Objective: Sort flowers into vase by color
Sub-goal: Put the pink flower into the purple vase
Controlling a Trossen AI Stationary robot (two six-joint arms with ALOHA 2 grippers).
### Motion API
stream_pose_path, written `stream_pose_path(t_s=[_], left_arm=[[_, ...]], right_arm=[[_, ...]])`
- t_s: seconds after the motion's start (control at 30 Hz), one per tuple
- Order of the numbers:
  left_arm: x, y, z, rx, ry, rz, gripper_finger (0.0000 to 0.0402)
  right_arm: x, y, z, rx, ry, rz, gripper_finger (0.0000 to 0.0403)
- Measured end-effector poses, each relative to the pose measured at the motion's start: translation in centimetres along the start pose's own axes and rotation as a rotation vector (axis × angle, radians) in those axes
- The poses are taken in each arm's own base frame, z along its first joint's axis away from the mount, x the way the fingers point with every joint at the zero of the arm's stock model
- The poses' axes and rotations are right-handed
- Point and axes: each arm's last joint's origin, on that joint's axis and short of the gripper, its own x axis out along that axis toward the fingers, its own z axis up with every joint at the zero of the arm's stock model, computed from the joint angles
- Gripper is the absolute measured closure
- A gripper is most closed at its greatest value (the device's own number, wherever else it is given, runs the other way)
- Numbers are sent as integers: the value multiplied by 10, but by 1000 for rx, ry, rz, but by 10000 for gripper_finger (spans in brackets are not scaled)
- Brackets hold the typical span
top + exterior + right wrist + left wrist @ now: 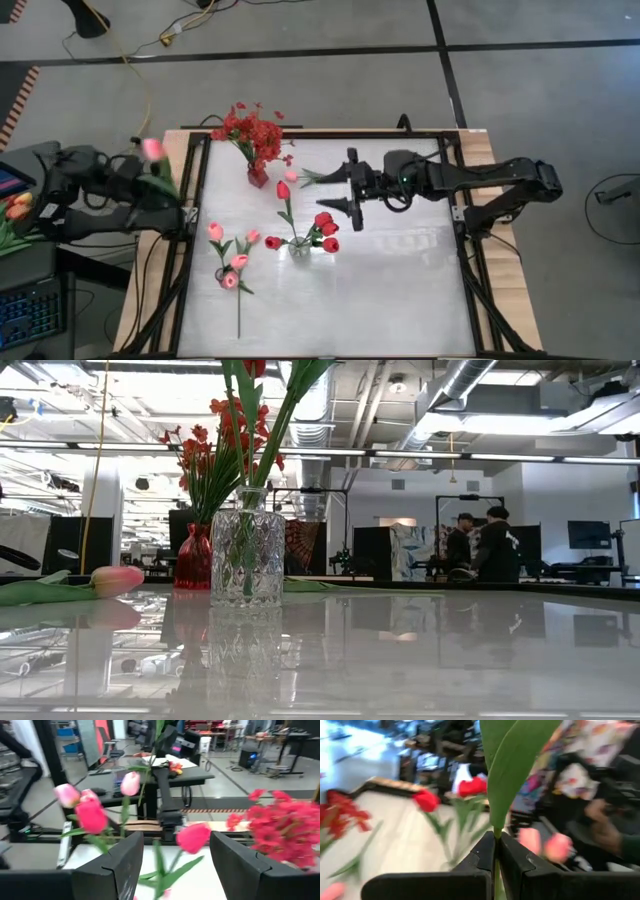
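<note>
From my overhead feed, the grey floor is crossed by dark seams, with a yellow cable trailing at 11 o'clock. A keyboard sits at 8 o'clock beside the white table with its wooden edge. At table height I see an open ceiling with silver ducts and strip lights, a white pillar at 9 o'clock, and 2 people standing at 3 o'clock near dark monitors.
</note>
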Motion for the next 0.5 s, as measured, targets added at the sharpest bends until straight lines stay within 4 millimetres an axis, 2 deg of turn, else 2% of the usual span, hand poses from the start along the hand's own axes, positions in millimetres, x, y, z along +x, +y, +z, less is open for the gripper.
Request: stream_pose_path(t_s=[0.27,0.4,0.5], left_arm=[[-26,0,-44,-33,-153,-89,401],[-19,5,-59,-23,-196,-166,401],[-3,12,-70,-25,-155,-245,401]], right_arm=[[-1,26,-3,-12,25,-43,148],[-2,31,-3,-16,24,-45,148],[-2,31,-3,-3,23,-47,148]])
